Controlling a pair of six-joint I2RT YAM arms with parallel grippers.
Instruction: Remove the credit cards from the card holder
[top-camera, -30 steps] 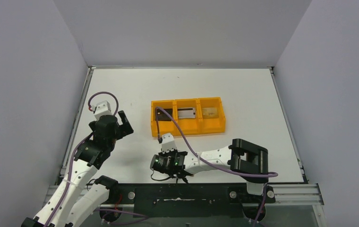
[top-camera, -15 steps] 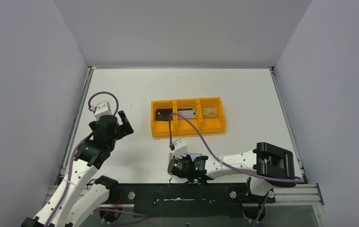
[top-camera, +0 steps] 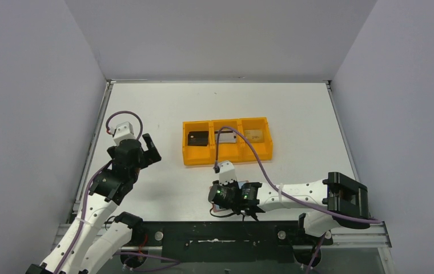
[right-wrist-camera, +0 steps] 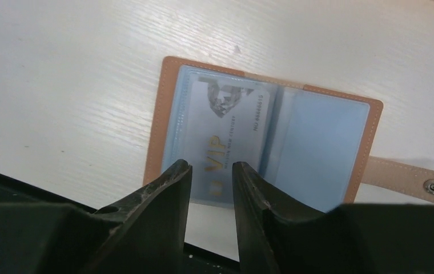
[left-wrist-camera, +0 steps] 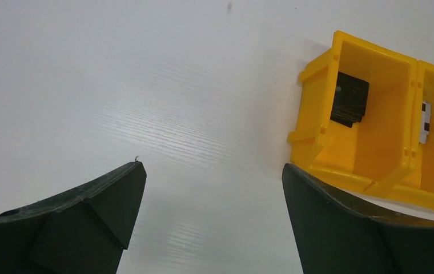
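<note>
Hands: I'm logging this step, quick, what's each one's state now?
Left hand: wide open, empty.
Right hand: slightly open, empty, over the open brown leather card holder.

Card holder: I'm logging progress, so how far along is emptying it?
Done: the black card, grey card and gold card lie in the orange tray, one per compartment. In hand: the right hand hovers, slightly open, over the open card holder. To do: a VIP card sits in one sleeve. The left hand hangs open.
</note>
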